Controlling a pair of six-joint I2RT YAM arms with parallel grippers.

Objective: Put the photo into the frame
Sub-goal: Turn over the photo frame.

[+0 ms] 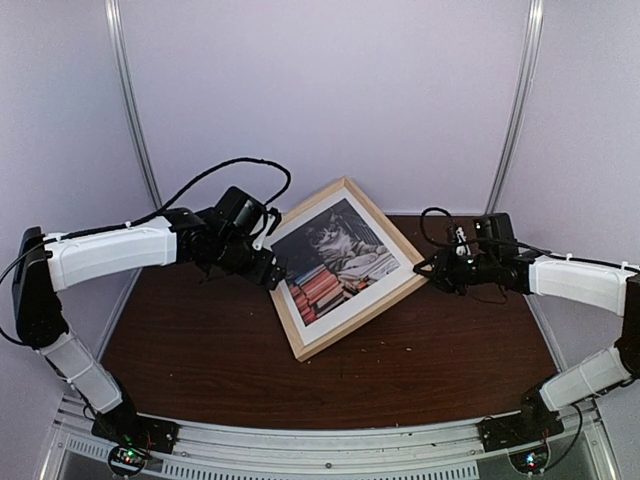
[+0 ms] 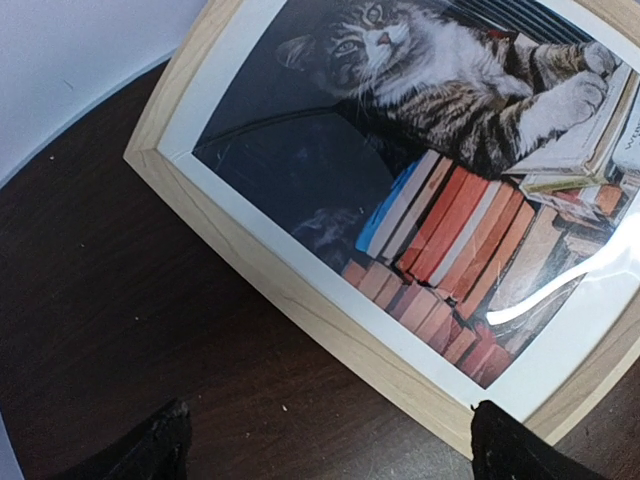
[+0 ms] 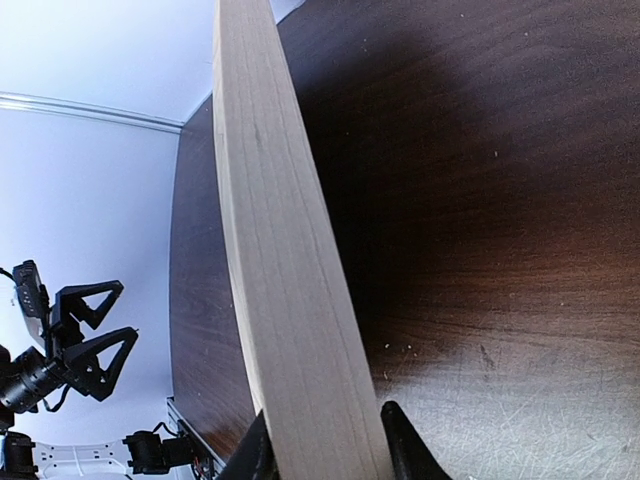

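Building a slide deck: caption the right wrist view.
Right end effector clamps the light wooden frame by its rail, dark table behind.

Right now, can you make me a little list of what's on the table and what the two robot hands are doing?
table: dark brown wood
frame: light wood, turned askew in the middle of the table
photo: grey cat on red books, inside the frame
white border: around the photo
left gripper: open, beside the frame's left rail, holding nothing
right gripper: pinching the frame's right edge
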